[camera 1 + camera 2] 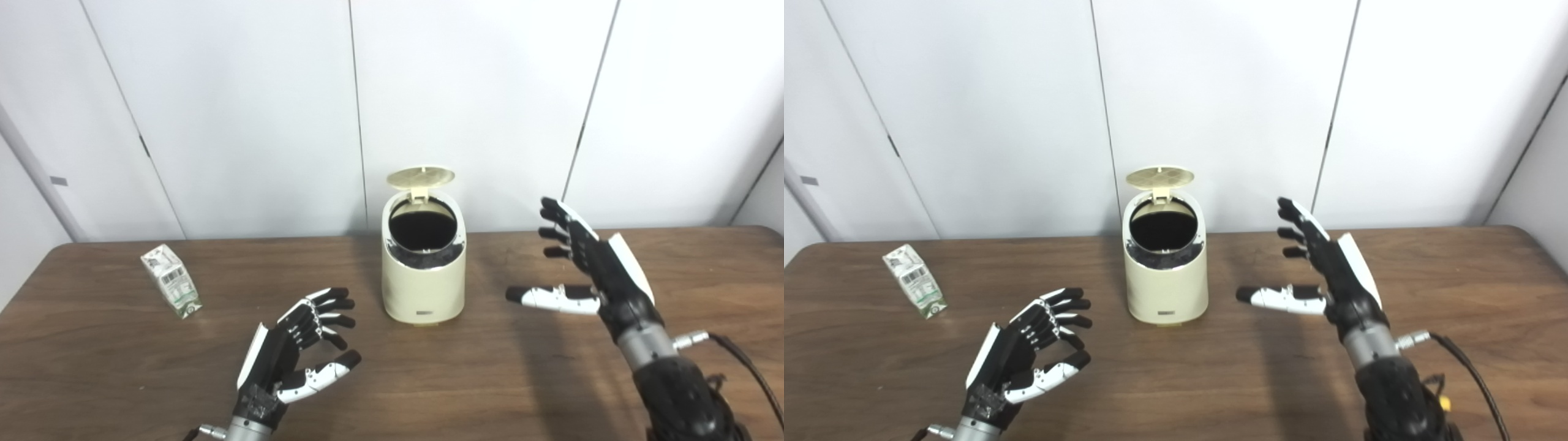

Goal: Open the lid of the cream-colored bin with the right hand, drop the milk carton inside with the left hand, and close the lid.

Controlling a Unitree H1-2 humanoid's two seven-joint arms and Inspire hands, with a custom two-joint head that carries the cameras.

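A small cream-colored plastic bin (422, 278) stands upright near the back middle of the dark wooden counter (490, 380), its round lid (420, 176) tipped up on its rear hinge so the dark interior shows. The green-and-white milk carton (171, 280) stands on the counter well to the left of the bin (slightly tilted, as far as the views show), touched by neither hand. The black-and-white left hand (294, 352) hovers in front of and left of the bin, holding nothing, its fingers (327, 306) loosely curled and apart. The right hand (591, 263) is raised to the right of the bin, empty, its fingers (554, 214) spread wide and thumb pointing toward the bin.
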